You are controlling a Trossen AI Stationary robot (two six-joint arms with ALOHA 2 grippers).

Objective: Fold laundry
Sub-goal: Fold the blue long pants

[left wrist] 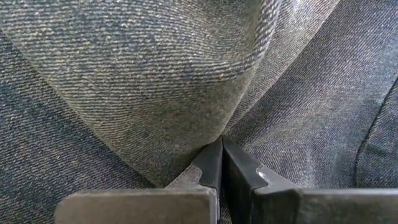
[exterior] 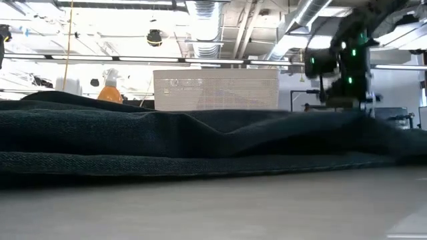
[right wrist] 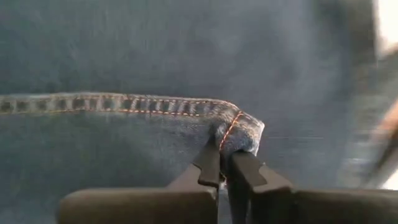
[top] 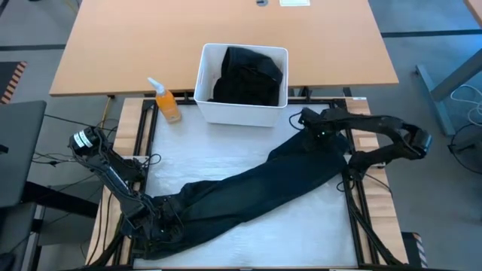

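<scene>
From overhead I see the trousers [top: 256,188] stretched in a long diagonal across the white table [top: 218,154], from the lower left of the frame up to the right of centre, one end under each arm. The left gripper [top: 147,222] sits on the lower-left end, the right gripper [top: 310,120] on the upper-right end, just right of the white bin [top: 241,111]. What that view cannot tell me is how the fingers stand.

The wrist cameras settle it. On the left wrist, the left gripper [left wrist: 221,155] has its fingers pressed together with a fold of coarse twill cloth [left wrist: 186,81] rising from between the tips. On the right wrist, the right gripper [right wrist: 222,163] is pinched on the corner of a stitched hem [right wrist: 239,132] with orange thread (a detail no other camera shows).

The table-level camera adds only the profile: the trousers [exterior: 200,143] lie as a low, dark, rumpled band right across the frame, with the bin [exterior: 215,90] behind at centre and the top of the orange spray bottle [exterior: 110,90] at upper left. The overhead view alone shows dark clothing [top: 248,75] heaped inside the bin and the bottle [top: 167,104] standing just left of it.
</scene>
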